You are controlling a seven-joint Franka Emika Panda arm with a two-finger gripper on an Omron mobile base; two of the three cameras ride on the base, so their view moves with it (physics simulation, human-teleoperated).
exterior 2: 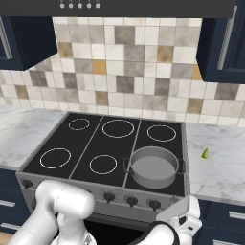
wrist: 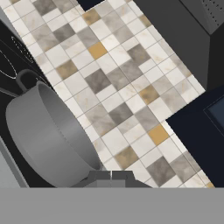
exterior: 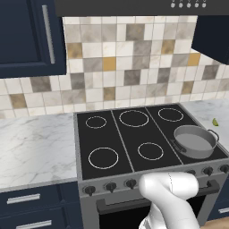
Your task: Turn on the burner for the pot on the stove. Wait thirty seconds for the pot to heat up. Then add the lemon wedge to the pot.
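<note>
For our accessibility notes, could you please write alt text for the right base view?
A wide grey pot sits on the front right of a black stove, with a small lemon wedge on the marble counter to its right.

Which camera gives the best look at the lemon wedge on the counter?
The right base view: the lemon wedge lies whole on the marble counter, to the right of the stove. The left base view catches it as a faint sliver near the frame's right edge.
</note>
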